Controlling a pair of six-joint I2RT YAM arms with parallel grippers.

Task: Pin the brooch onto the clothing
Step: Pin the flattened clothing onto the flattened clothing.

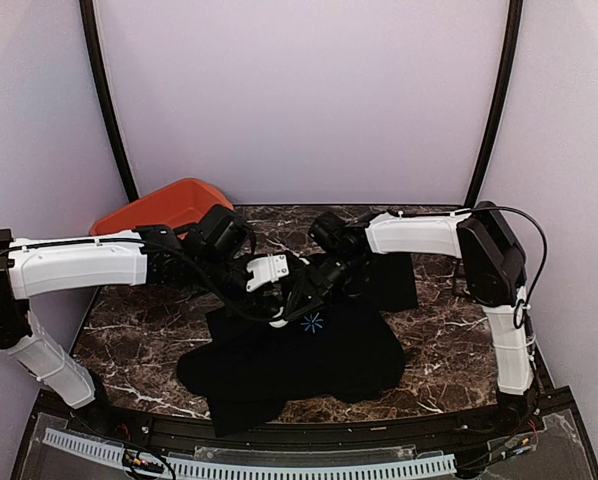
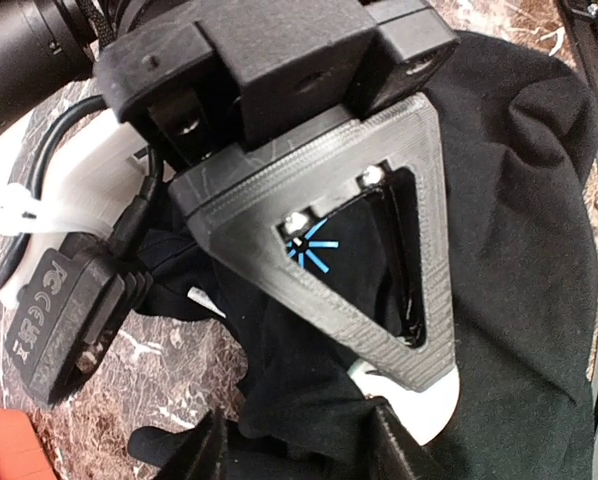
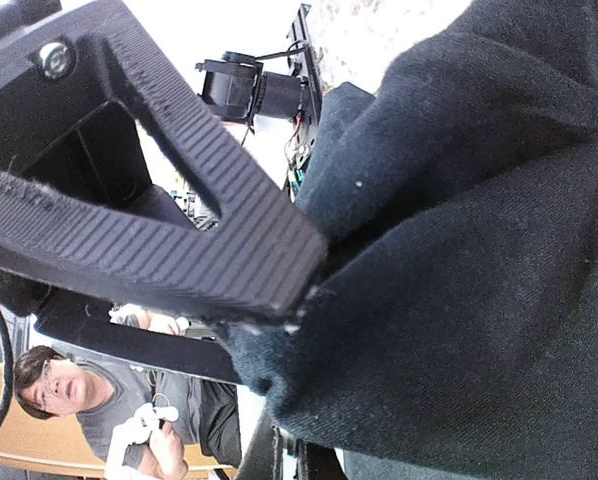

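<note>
The right hand (image 3: 279,322) is clenched on a fold of the clothing (image 1: 319,360). The black cloth is pinched right at its fingertips and bunches out of the grip. My read is that it holds a ridge of fabric up off the table (image 1: 139,330), so a pin can pass through one layer without catching the one beneath.

The left hand (image 2: 299,455) sits nose to nose with it, fingers part-way apart and dark cloth bulging between them. Whether it grips anything, I cannot tell.

Through the open triangle of the right hand's finger I catch the light-blue starburst print (image 2: 314,250). So both hands are crowded over the chest, and the print lies just on the near side of where they meet.

And the brooch? It's in view, a white disc at the right hand's fingertips.

Further out, the clothing lies rumpled across the middle of the table, spreading toward the near edge. An orange tray (image 1: 164,205) sits at the far left corner, well apart from the action.
</note>
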